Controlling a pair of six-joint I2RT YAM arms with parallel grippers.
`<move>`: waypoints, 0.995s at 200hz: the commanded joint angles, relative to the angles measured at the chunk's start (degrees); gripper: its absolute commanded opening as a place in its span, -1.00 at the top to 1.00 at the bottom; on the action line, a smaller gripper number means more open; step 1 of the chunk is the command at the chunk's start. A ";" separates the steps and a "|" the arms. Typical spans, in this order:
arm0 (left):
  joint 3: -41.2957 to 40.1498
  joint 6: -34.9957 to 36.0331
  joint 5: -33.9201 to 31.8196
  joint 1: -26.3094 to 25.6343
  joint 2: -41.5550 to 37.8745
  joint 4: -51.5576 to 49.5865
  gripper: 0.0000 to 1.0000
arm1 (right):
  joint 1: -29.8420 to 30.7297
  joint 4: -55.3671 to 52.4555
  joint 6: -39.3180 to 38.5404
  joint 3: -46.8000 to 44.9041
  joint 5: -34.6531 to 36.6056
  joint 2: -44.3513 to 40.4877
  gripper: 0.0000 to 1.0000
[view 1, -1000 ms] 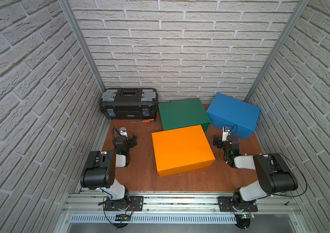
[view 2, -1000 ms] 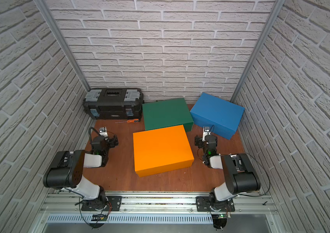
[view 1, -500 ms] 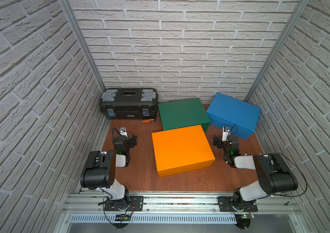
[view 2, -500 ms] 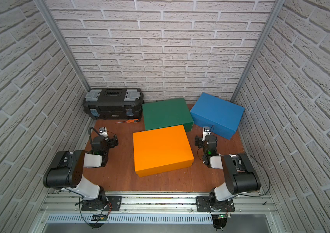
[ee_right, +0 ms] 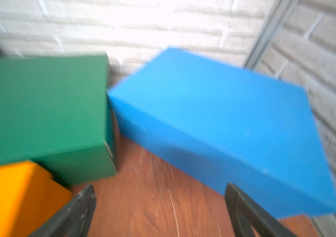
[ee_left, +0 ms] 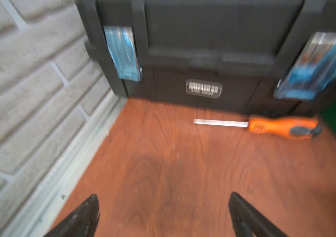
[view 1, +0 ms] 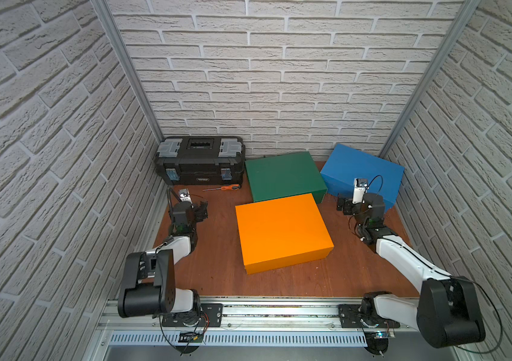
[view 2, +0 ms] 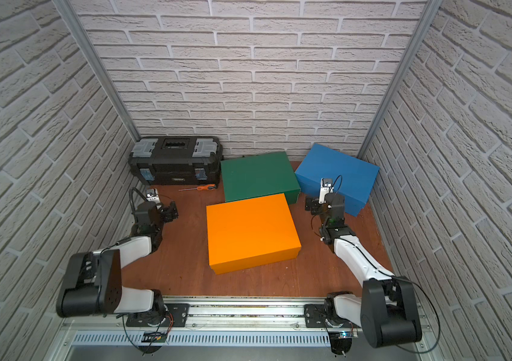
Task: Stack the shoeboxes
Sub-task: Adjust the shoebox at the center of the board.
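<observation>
Three shoeboxes lie apart on the wooden floor, none on another. The orange shoebox [view 1: 281, 231] [view 2: 250, 231] is in the middle, the dark green shoebox [view 1: 283, 176] [view 2: 258, 176] behind it, and the blue shoebox [view 1: 362, 173] [view 2: 339, 175] at the back right, turned at an angle. My left gripper [view 1: 201, 211] [ee_left: 163, 197] is open over bare floor, left of the orange box. My right gripper [view 1: 343, 204] [ee_right: 160, 187] is open and empty, raised above the gap between the green box [ee_right: 40, 106], the blue box [ee_right: 224, 123] and the orange box [ee_right: 9, 195].
A black toolbox [view 1: 200, 162] [ee_left: 204, 51] with grey latches stands at the back left against the wall. An orange-handled screwdriver [view 1: 226, 187] [ee_left: 275, 125] lies in front of it. Brick-pattern walls close in three sides.
</observation>
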 commanded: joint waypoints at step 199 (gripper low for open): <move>18.74 -21.01 27.42 -24.94 3.69 -44.98 -0.96 | 7.27 -31.60 16.84 2.04 -35.08 4.27 -0.89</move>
